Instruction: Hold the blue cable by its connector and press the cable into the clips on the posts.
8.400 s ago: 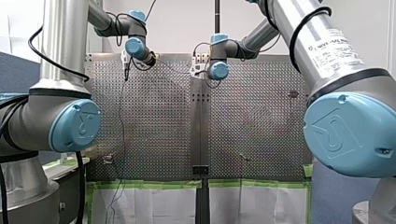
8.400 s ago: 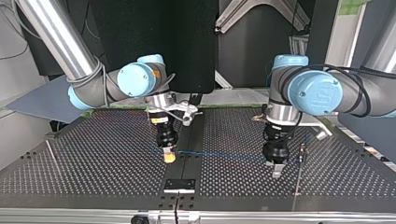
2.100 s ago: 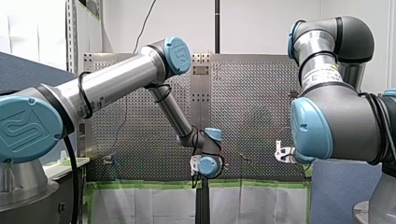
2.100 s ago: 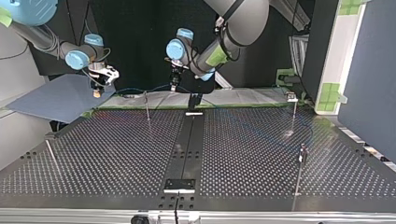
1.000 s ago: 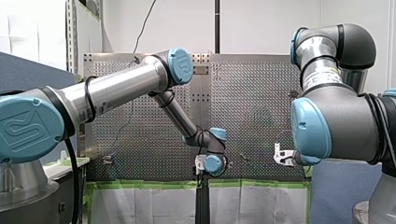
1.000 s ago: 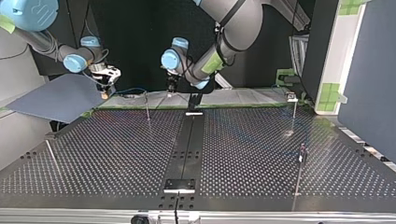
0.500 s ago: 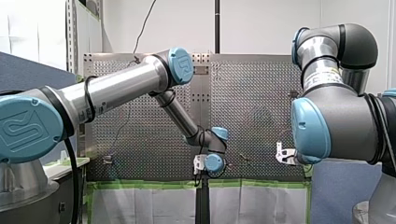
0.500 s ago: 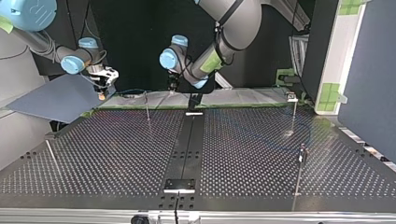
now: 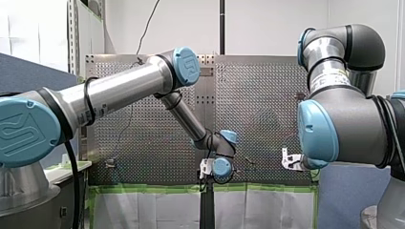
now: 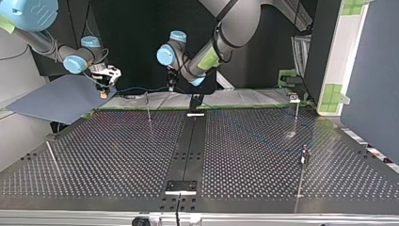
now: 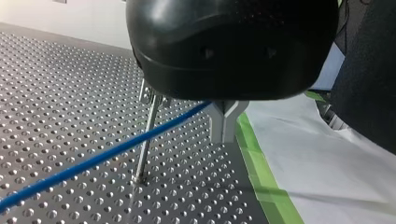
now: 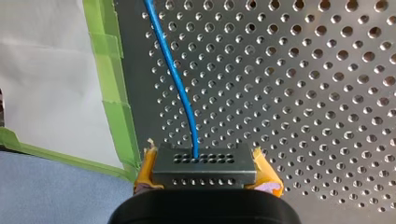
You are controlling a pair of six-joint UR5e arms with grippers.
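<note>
The thin blue cable [image 10: 136, 88] hangs between my two grippers along the table's far edge in the top view. My right gripper [image 12: 204, 156] is shut on the cable's dark connector block [image 12: 204, 171], yellow pads [image 12: 145, 164] on both sides, and the blue cable [image 12: 175, 79] runs ahead over the perforated plate. My left gripper [image 11: 223, 134] has its metal fingers shut on the blue cable [image 11: 93, 161], which slants down away from them. A thin post [image 11: 145, 140] with a clip stands just beyond the cable. In the top view, my left gripper [image 10: 171, 87] hangs right of that post [image 10: 148, 109].
Other thin posts stand at the top view's right [image 10: 295, 113], front right [image 10: 301, 172] and front left [image 10: 51, 159]. Green tape [image 11: 261, 172] and white paper [image 11: 327, 158] border the plate's edge beside my left gripper. A black strip [image 10: 188, 146] runs down the table's middle.
My left wrist has shifted slightly toward the top view's left and lifted a little, carrying the cable. My right gripper has barely moved.
</note>
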